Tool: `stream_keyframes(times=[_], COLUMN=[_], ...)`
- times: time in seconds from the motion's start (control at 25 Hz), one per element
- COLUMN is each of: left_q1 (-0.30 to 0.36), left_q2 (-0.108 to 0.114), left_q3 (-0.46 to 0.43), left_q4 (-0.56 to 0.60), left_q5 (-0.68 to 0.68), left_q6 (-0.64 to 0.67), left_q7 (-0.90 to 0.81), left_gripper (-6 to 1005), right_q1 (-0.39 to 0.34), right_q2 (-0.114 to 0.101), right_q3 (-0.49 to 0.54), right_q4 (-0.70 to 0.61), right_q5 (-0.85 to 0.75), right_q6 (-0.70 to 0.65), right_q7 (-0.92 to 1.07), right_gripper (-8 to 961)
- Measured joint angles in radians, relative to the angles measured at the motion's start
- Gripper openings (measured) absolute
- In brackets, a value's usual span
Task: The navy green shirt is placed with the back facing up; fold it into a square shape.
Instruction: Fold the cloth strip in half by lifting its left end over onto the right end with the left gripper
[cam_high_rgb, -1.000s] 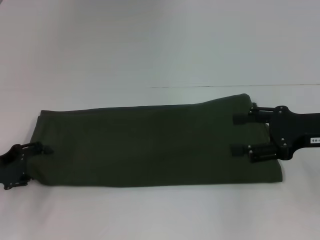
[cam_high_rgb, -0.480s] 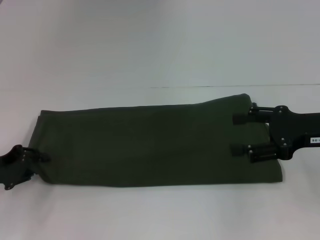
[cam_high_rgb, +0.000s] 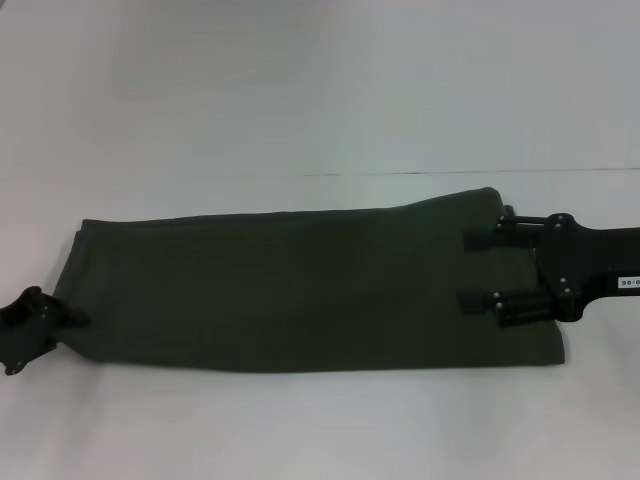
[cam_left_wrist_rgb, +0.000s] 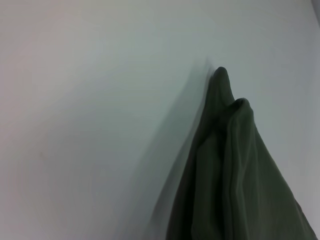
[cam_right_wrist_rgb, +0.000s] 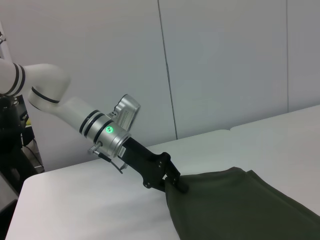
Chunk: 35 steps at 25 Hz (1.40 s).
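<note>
While left gripper (cam_high_rgb: 68, 316) sits half cut off at left edge of head view, fingers hard to make out; appears pinched on shirt (cam_high_rgb: 300, 290) corner. Right wrist view confirms: left gripper (cam_right_wrist_rgb: 176, 184) clamped on raised corner of shirt (cam_right_wrist_rgb: 240, 205). Shirt lies as long folded band across frame centre on white table (cam_high_rgb: 300, 100). Right gripper (cam_high_rgb: 478, 270) at right end, fingers spread wide, raised above cloth, gripping nothing.
</note>
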Motion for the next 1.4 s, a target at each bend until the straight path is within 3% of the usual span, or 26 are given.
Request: stream_keyframes(times=[0.12,0.4,1.0,1.2,1.4], left_q1=[0.0,0.01,0.093,0.065,-0.018], left_q2=[0.001,0.004,0.045,0.042,0.022], left_q3=[0.0,-0.007,-0.056,-0.051,0.014], left_q4=[0.0,0.016,0.196,0.146,0.107], left_q5=[0.0,0.0,-0.038,-0.162,-0.315], left_q6=[0.001,0.002,0.094,0.143,0.24], left_q7=[-0.001,0.003,0.077,0.211,0.304], left_gripper=[122,110,107,106,106], right_q1=[0.0,-0.001,-0.016,-0.022,-0.04], right_q2=[0.0,0.0,0.0,0.007,0.007], right_q3=[0.0,0.001,0.023,0.043,0.106], right_q4=[0.002,0.001,0.004,0.006,0.013], right_q5=[-0.001,0.0,0.004,0.004,0.004], right_q6=[0.002,0.015,0.096,0.131,0.178], right_q7=[0.001,0.005,0.034,0.044,0.049], right_gripper=[915,915,916,916,916])
